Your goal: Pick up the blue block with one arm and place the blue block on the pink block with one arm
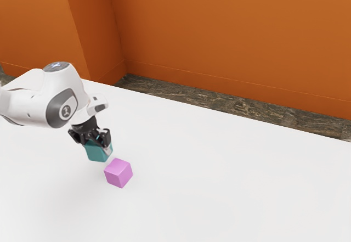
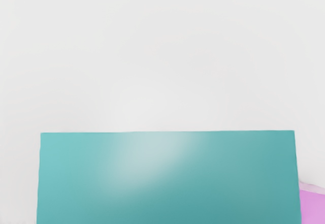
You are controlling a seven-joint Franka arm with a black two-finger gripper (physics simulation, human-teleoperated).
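Two blocks on a white table (image 1: 247,170): the black tool (image 1: 98,144) clamps the blue block (image 1: 98,154), raised off the surface, just beside the pink block (image 1: 118,172), toward the exterior view's left.

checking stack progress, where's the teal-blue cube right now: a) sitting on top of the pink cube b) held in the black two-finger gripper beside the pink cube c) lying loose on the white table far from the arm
b: the black gripper is shut on the teal-blue cube, beside the pink cube, not on it.
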